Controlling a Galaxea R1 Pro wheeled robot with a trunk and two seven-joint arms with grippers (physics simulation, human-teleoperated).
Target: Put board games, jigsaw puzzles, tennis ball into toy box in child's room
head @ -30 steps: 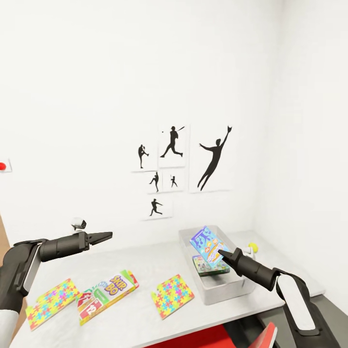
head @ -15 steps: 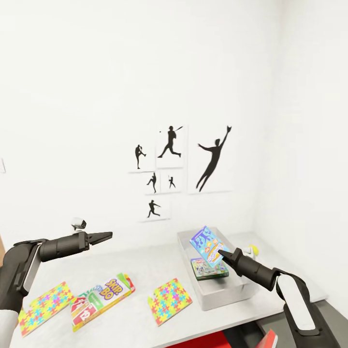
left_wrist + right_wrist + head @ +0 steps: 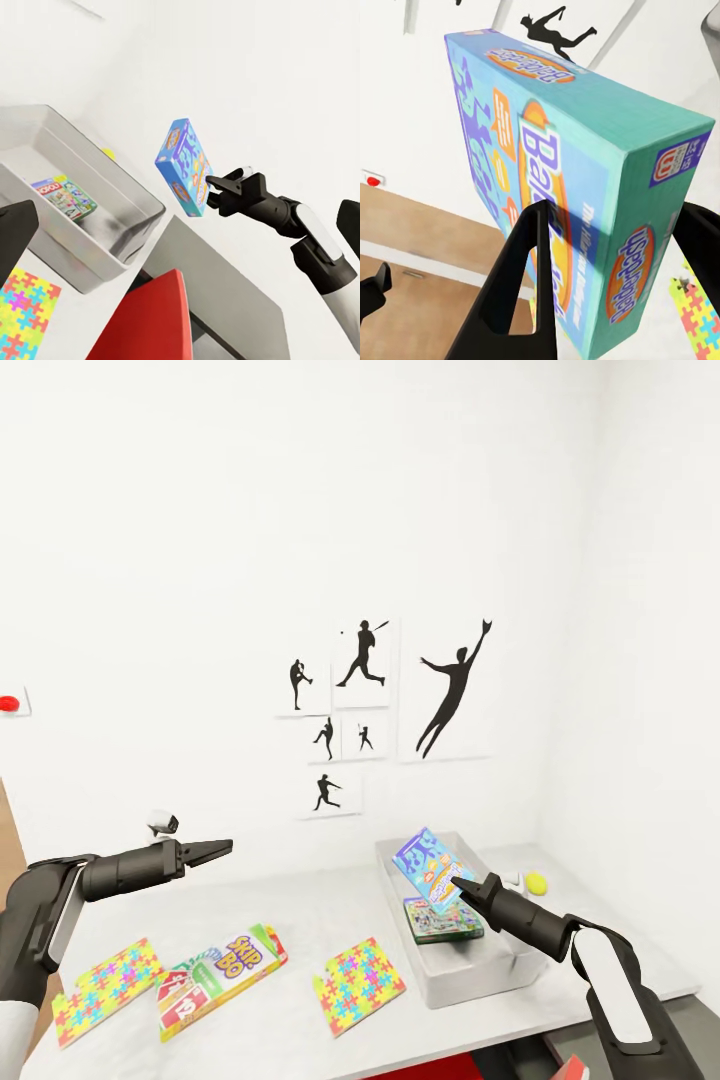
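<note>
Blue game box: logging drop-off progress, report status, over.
Right gripper shut on blue game box, held above toy box. Left gripper empty, appears open. Green-edged game already inside. Nothing blocking.

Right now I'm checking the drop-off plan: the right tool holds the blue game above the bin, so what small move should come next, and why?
Probably lower the right tool a little and open it. The blue game hangs tilted over the grey bin, where the green-edged game already lies flat, so a short drop should land it inside.
</note>
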